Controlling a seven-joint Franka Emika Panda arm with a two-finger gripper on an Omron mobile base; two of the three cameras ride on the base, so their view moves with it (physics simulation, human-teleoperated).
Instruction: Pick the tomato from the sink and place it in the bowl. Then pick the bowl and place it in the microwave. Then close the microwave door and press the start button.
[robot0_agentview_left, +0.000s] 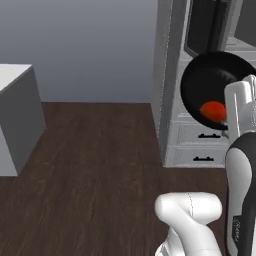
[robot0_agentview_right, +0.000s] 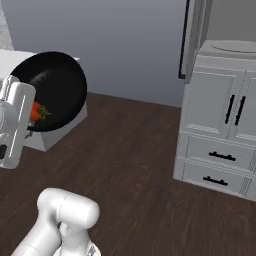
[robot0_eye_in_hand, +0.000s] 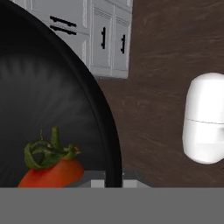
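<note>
Black and glossy, the bowl (robot0_agentview_left: 212, 82) hangs tilted in the air above the wooden floor (robot0_agentview_left: 95, 155), near the white cabinet (robot0_agentview_right: 220, 130); the tomato (robot0_agentview_left: 213, 111) lies inside it; the tool clasps the bowl's rim.

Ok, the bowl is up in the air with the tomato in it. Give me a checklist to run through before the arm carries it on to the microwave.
1. Tomato inside the bowl: ok, it lies against the lower wall.
2. Bowl level: not ok, it is tilted steeply in both base views.
3. Gripper's hold on the bowl rim: ok, the fingertips are closed on it.
4. Microwave door open: ok, it appears swung out above the cabinet.
5. Path over the floor: ok.
</note>
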